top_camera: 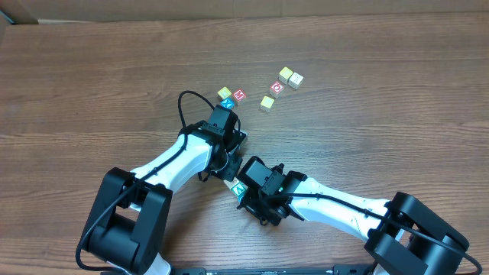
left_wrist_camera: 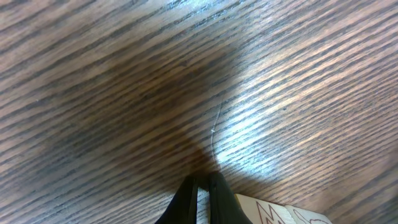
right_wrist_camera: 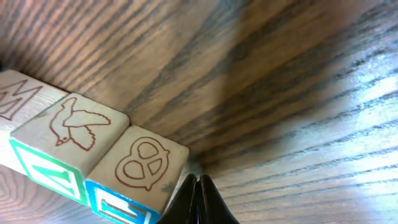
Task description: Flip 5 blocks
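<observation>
Two white-and-black arms meet low over the middle of a wooden table [top_camera: 92, 69]. The right gripper [right_wrist_camera: 198, 198] has its jaws pressed together on nothing, the tips close to the wood and just beside the pretzel block [right_wrist_camera: 144, 163]. That block, with a blue-framed side, ends a touching row of three. Next along is the bird block [right_wrist_camera: 69, 129], whose side is framed in teal-green, then an end block [right_wrist_camera: 13, 98] cut off by the picture's edge.

The left gripper [left_wrist_camera: 202, 198] is likewise closed and empty above bare wood, with a pale block [left_wrist_camera: 280, 214] bearing a line drawing just to its right.

Seen from above, the wrists hide most of this cluster, and only a teal block [top_camera: 239, 189] shows between them.

Farther up the table, well apart from both grippers, lie seven more blocks. A tight trio is made up of the yellow block [top_camera: 225, 92], the red block [top_camera: 239, 95] and the blue block [top_camera: 227, 102]. Beyond to the right are a lone cream block [top_camera: 267, 103], a second red block [top_camera: 277, 87], and a touching pair, the lime block [top_camera: 285, 74] and the plain block [top_camera: 296, 79].
</observation>
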You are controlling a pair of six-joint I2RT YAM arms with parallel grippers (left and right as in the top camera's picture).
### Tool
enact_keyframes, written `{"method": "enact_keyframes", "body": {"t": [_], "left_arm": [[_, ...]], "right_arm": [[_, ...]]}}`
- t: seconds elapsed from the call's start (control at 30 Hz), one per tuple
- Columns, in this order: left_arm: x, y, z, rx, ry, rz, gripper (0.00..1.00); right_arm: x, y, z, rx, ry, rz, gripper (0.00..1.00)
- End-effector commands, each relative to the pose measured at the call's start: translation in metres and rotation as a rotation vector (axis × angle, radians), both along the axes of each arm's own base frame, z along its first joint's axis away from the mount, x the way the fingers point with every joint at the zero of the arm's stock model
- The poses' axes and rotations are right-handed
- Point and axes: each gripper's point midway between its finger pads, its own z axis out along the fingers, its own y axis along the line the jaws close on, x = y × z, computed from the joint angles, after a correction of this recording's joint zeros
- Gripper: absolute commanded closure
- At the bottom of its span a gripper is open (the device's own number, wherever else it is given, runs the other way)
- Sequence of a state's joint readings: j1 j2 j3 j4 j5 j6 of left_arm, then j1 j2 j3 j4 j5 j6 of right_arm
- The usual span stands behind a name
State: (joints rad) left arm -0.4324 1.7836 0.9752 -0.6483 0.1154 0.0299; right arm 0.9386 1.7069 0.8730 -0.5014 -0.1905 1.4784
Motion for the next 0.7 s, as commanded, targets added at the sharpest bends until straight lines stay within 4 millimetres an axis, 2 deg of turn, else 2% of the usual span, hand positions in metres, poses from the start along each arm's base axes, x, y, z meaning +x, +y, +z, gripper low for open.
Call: {"method": "enact_keyframes", "body": {"t": [0.0,0.33,0.67], "left_arm": [[-0.030,0.020,-0.042,0.104,0.110,-0.033,0.96],[-0.029,0.019,-0.042,0.099,0.108,-0.033,0.96],[-0.031,0.009,-0.042,0.091,0.095,-0.070,0.96]], "right_arm": [[0.003,-0.002,-0.003,-0.019,-0.015,-0.022,0.96],[0.004,-0.001,-0.003,-0.013,-0.012,-0.047,0.96],[0.001,-0.001,-0.003,-0.018,0.005,-0.070,0.96]]}}
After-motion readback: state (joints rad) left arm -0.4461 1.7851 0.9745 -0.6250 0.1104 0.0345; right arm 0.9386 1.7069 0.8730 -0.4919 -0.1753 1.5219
